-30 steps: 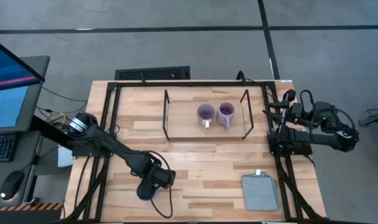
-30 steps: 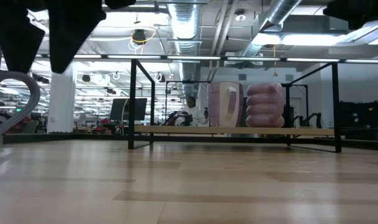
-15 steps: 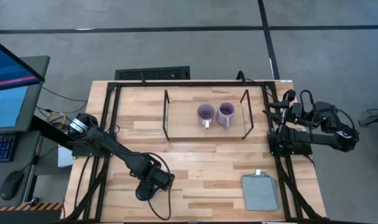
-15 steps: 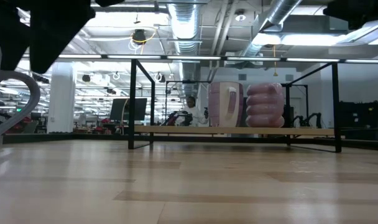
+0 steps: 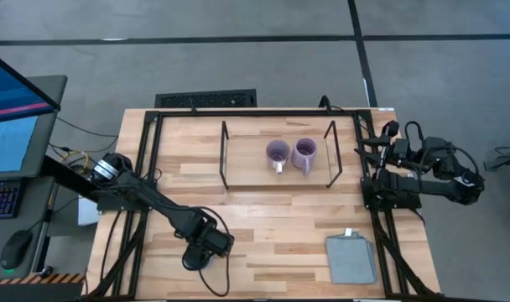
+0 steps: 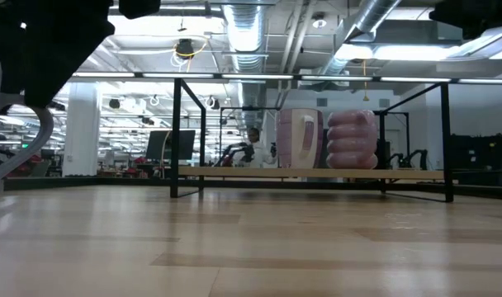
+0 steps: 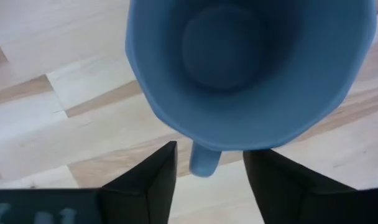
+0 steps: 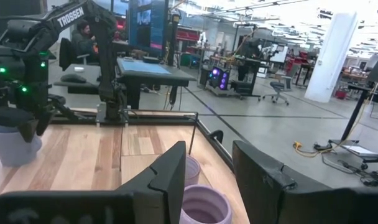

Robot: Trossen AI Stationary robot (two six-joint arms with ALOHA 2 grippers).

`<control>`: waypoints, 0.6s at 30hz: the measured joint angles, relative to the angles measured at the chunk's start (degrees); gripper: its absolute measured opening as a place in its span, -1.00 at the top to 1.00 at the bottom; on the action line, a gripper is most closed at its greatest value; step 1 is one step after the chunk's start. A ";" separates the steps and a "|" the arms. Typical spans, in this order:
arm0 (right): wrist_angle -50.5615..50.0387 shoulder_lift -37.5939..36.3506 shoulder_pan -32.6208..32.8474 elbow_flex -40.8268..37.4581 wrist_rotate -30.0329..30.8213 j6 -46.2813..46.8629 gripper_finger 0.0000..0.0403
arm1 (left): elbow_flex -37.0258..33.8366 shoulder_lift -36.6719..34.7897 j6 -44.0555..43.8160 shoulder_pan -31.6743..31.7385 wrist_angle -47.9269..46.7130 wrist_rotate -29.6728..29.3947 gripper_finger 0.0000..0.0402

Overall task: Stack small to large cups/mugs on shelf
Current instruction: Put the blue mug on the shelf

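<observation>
Left gripper (image 7: 209,163) half open above blue mug (image 7: 245,68), handle (image 7: 204,158) between fingers, untouched; mug at shelf's (image 5: 247,164) 7 o'clock. Right gripper (image 8: 209,163) released, parked.

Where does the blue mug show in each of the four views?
High view: hidden beneath the left gripper, near the table's front edge.
Low view: at the left edge, its curved handle showing below the dark left gripper.
Left wrist view: the blue mug fills the picture, its handle between the open fingers.
Right wrist view: far off, under the left gripper.
Shared landmark: the shelf holding two purple mugs.
</observation>
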 joint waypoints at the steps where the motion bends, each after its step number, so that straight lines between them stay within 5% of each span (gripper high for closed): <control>1: 0.00 -0.01 0.00 0.00 0.00 0.00 0.24 | 0.00 0.00 -0.17 0.00 0.12 0.75 0.19; 18: 0.01 0.00 0.01 0.00 0.00 0.02 0.23 | 0.00 0.98 -6.14 0.00 1.08 0.99 0.33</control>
